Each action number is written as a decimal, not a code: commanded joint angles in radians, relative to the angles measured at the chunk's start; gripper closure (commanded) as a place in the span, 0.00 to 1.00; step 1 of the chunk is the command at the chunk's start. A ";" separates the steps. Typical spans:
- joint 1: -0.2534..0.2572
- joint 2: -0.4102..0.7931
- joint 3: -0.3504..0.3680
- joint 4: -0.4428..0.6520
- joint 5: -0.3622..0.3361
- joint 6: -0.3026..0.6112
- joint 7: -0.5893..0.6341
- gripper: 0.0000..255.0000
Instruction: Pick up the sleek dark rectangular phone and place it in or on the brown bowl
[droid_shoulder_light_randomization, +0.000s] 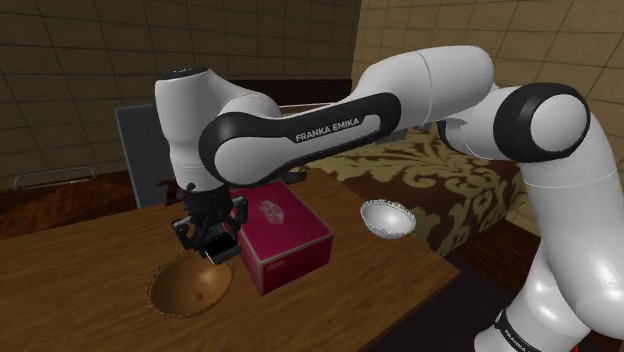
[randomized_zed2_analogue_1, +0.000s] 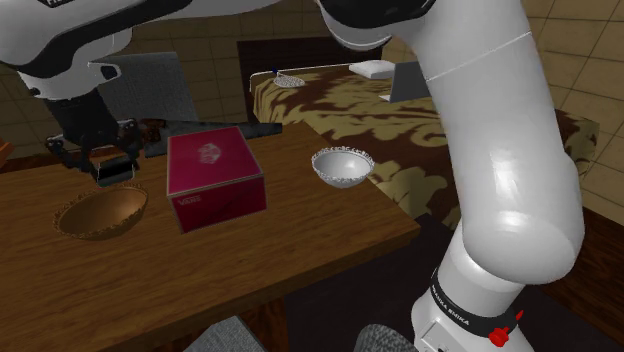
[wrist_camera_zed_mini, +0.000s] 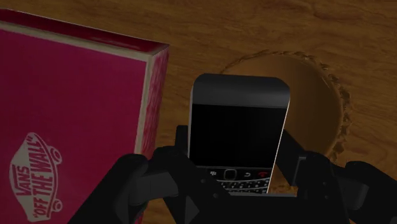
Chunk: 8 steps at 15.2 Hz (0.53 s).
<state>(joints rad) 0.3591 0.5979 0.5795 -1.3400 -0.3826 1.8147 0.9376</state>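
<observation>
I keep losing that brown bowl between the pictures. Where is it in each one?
Shoulder view: the brown bowl sits at lower left, just below the gripper.
Second exterior view: at the left, left of the pink box.
Wrist view: behind the phone clasped in the gripper, beside the box.
Shared landmark: the pink box next to the bowl.

I see the phone clasped in the gripper, with the brown bowl beyond it. A pink box lies near the bowl.

Dim warm lighting, faint soft shadows, light perhaps from above
</observation>
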 joint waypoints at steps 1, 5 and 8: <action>0.075 0.102 -0.017 0.174 -0.032 -0.074 0.010 1.00; 0.194 0.270 -0.052 0.466 -0.069 -0.183 -0.002 1.00; 0.181 0.265 -0.051 0.414 -0.070 -0.140 0.007 1.00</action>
<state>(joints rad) 0.5411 0.8613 0.5286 -0.9144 -0.4516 1.6616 0.9405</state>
